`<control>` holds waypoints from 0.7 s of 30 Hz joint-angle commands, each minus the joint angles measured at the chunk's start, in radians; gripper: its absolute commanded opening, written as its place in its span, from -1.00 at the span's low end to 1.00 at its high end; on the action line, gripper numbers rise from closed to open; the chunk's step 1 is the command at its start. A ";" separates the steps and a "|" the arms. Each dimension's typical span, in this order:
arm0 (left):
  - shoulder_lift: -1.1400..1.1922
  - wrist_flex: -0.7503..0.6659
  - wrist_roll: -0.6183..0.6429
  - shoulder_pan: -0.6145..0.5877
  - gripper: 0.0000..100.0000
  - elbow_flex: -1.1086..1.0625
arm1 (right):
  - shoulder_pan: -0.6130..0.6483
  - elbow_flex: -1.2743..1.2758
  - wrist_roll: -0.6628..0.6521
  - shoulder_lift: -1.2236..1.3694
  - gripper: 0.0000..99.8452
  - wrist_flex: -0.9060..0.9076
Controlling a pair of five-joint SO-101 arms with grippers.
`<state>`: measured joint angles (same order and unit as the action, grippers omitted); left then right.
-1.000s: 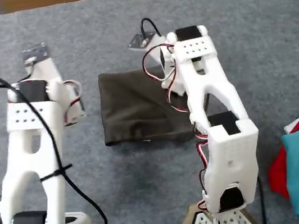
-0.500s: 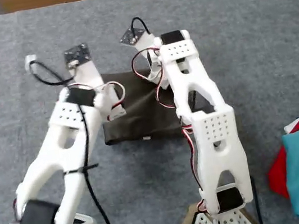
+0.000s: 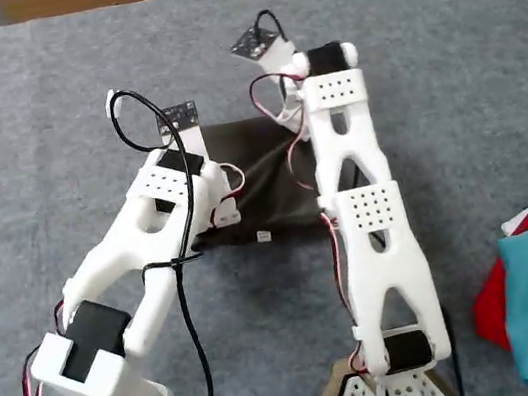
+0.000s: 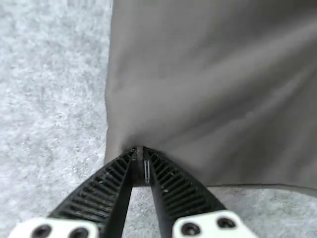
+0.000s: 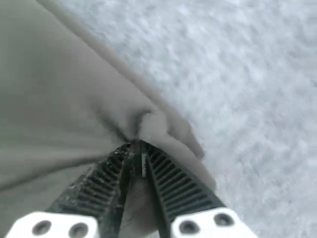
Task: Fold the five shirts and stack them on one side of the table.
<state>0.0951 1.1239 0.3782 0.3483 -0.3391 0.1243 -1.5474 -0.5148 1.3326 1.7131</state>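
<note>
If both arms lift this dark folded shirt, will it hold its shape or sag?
Probably floppy: the dark shirt puckers where the right jaws pinch it, so it should sag between the two grips. Likely light, since the right jaws hold only a thin bit. The fuzzy grey table cover may drag on it rather than let it slide.

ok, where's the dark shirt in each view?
High view: dark shirt at the centre of the grey table cover.
Left wrist view: dark shirt just beyond the left tool, which is shut at its edge.
Right wrist view: dark shirt bunched in the shut right tool.
Shared landmark: grey table cover bordering the shirt.
</note>
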 commanded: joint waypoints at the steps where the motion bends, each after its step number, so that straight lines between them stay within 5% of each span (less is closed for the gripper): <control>1: -0.015 0.017 -0.008 0.003 -0.96 0.054 | -0.025 -0.085 0.005 -0.030 -0.98 0.049; 14: -0.067 0.325 -0.009 0.000 -0.96 0.330 | 0.021 -0.010 0.087 -0.254 -0.98 0.074; 21: -0.142 0.373 -0.061 -0.137 -0.96 0.376 | 0.108 0.292 0.170 -0.587 -0.98 0.075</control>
<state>0.0276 1.4814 0.3675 0.2716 -0.0184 0.1964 -1.3602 -0.3828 0.9689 1.7683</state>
